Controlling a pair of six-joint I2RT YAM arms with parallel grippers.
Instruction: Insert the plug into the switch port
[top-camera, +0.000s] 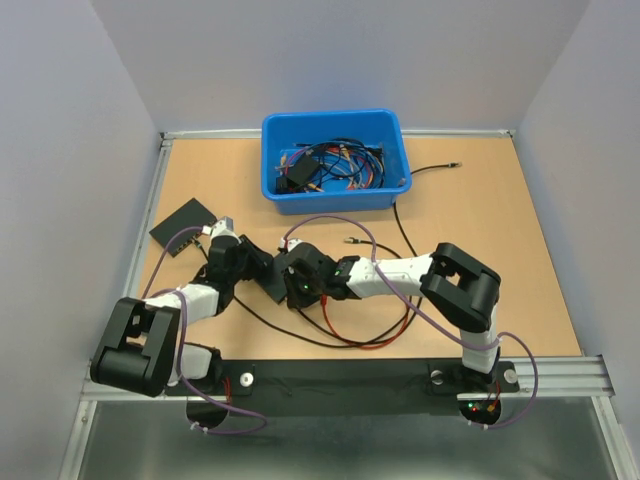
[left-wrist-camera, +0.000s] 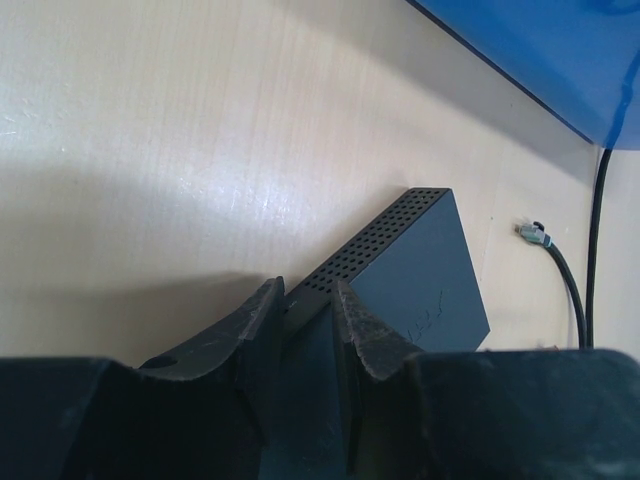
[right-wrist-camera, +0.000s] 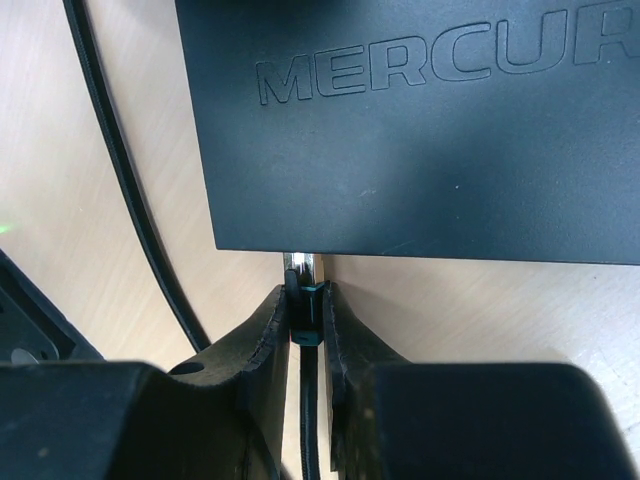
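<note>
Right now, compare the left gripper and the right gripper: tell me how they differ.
The left gripper clamps a corner of the black switch; the right gripper pinches the small plug. The left gripper grips the switch itself; the right gripper only holds the plug's tip at its edge. Both are shut on something.

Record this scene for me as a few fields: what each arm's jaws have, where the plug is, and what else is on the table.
left jaws: shut on the switch at its vented side
right jaws: shut on the plug
plug position: tip at the switch's edge; seating hidden
elsewhere: blue bin of cables; loose black cable
</note>
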